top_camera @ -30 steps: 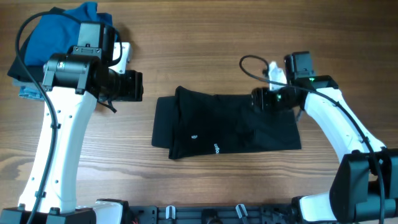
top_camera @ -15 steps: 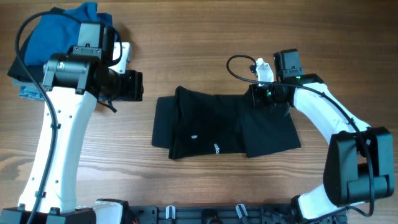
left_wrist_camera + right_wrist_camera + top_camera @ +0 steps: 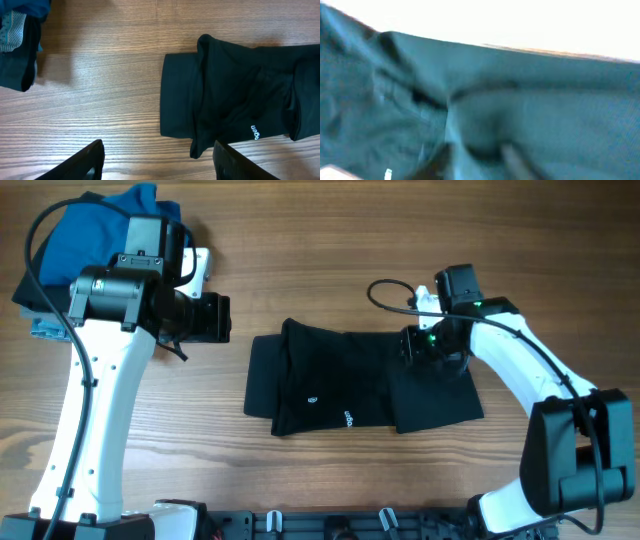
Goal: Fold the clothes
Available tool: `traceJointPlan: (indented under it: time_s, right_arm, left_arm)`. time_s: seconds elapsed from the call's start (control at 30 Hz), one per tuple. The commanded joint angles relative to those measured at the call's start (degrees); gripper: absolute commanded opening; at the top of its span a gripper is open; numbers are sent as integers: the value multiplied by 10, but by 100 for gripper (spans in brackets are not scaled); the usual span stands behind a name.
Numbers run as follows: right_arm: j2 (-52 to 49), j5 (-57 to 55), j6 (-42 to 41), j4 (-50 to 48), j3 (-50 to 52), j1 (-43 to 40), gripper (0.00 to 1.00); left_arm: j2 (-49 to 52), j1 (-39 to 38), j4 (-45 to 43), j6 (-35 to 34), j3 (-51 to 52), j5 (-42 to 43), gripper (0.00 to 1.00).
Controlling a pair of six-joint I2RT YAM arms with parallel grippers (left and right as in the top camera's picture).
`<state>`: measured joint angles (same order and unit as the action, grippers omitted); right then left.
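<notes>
The black shirt (image 3: 340, 385) lies folded into a wide band on the wooden table, with small white print (image 3: 349, 418) near its front edge. It also shows in the left wrist view (image 3: 230, 90), and it fills the blurred right wrist view (image 3: 545, 90). My left gripper (image 3: 222, 318) is open and empty above bare wood, left of the shirt, its fingers low in its own view (image 3: 157, 147). My right gripper (image 3: 410, 345) is down on the shirt's upper right part. Its fingers (image 3: 477, 157) look apart, with a ridge of fabric between them.
A bright blue garment (image 3: 95, 230) is piled at the far left corner, on a pale blue-grey one (image 3: 40, 328). Their edge shows in the left wrist view (image 3: 15, 30). A cable (image 3: 385, 285) loops off the right wrist. The arm bases stand along the front edge.
My right gripper has shifted slightly left and down onto the shirt. A vertical crease has appeared across the shirt's right part. The left arm has not moved.
</notes>
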<state>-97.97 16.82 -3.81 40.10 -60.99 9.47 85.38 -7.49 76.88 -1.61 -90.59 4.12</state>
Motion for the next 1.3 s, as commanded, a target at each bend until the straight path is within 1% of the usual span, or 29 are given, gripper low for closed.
traceJointPlan:
  time_s: [0.0,0.03,0.07,0.1,0.13,0.27,0.33,0.37,0.4,0.47,0.53,0.57,0.6,0.63,0.7,0.73,0.8,0.87,0.93,0.97,1.0,1.07,1.1,1.17,1.2,1.27]
  right_arm:
    - [10,-33,-57,-47,0,-4,4]
    - [10,-31,-71,-52,-1,-8,4]
    - [12,-27,-66,-52,-2,-10,14]
    - [15,-27,-47,-43,-2,-10,47]
    - [19,-27,-35,-36,-2,-10,51]
    - [76,-27,-43,16,-2,-12,52]
    - [104,-27,-74,62,-2,-12,49]
    - [111,-27,-93,87,-2,-12,31]
    - [111,-26,-121,103,-2,-12,5]
    - [111,0,-128,138,0,-12,4]
    - [111,14,-127,183,7,-7,4]
    - [111,14,-127,200,19,1,18]
    - [111,15,-110,202,37,14,48]
    - [111,14,-105,196,52,28,51]
    - [111,9,-114,153,97,65,53]
    - [111,5,-125,125,114,79,56]
    - [110,-24,-170,100,129,96,57]
    - [109,-66,-193,80,140,102,57]
    - [105,-70,-197,51,150,102,56]
    - [99,-70,-204,36,154,102,53]
    - [90,-70,-203,24,155,102,49]
    - [83,-70,-201,13,155,102,36]
    - [83,-70,-201,14,155,102,15]
    - [83,-63,-181,13,154,102,6]
    - [83,-62,-168,13,150,102,4]
    - [86,-59,-141,19,133,102,4]
  left_arm:
    - [-11,4,1,-2,-1,-5,69]
    - [-11,4,1,-2,-1,-5,69]
    - [-11,4,3,-2,-1,-5,69]
    - [-11,4,5,-2,-1,-5,70]
    - [-11,4,7,-2,-1,-5,70]
    - [-11,4,14,-2,-1,-5,73]
    - [-11,4,14,-2,-1,15,72]
    - [-11,4,14,-2,-1,38,69]
    - [-11,4,14,-2,0,48,61]
    - [-11,4,16,-3,-1,57,53]
    - [-11,4,25,-3,0,71,51]
    - [-11,4,27,-3,0,72,51]
    - [-11,4,27,-3,0,72,52]
    - [-11,4,27,-3,0,72,52]
    - [-11,4,27,-3,0,72,55]
    - [-11,4,27,-3,0,72,55]
    - [-11,4,29,-4,0,72,55]
    - [-11,4,28,-3,0,72,56]
    - [-11,4,29,-3,0,72,56]
    - [-11,3,30,-4,0,73,54]
    - [-11,2,30,-6,0,76,54]
    - [-11,2,30,-6,0,81,54]
    - [-11,2,30,-6,0,81,54]
    - [-11,2,31,-6,0,81,54]
    - [-11,2,31,-6,0,81,54]
    - [-11,2,30,-6,0,81,54]
